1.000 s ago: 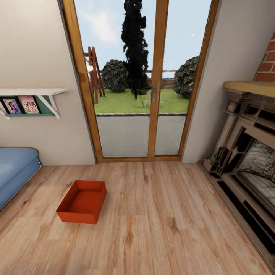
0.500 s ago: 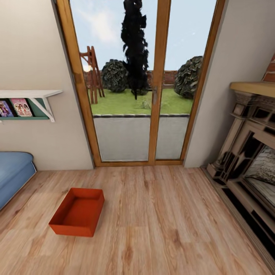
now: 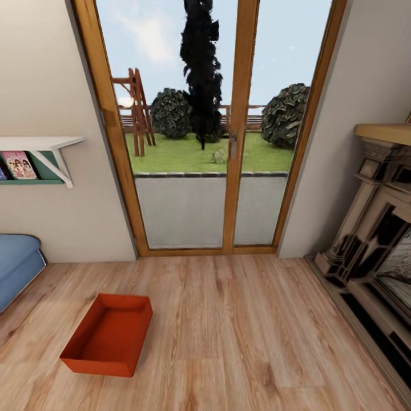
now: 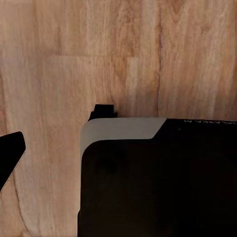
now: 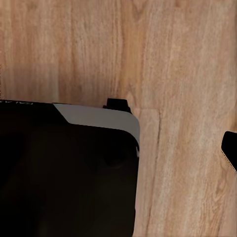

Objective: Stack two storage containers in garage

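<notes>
Both wrist cams look straight down. Dark base w/ grey corner (image 4: 118, 131) below L arm, same (image 5: 98, 116) below R. Gripper state unclear.

A black robot body (image 4: 158, 182) with a light grey rounded corner band (image 5: 98, 118).

You're in a home's living room: light wood-plank flooring (image 3: 240, 337) runs to cream walls (image 3: 45, 74), with a blue sofa (image 3: 17, 265) at the left and an ornate fireplace (image 3: 377, 240) at the right. At the far side, wood-framed glass doors (image 3: 211, 131) open onto a garden, beside a wall shelf (image 3: 37, 142) of picture books.
</notes>
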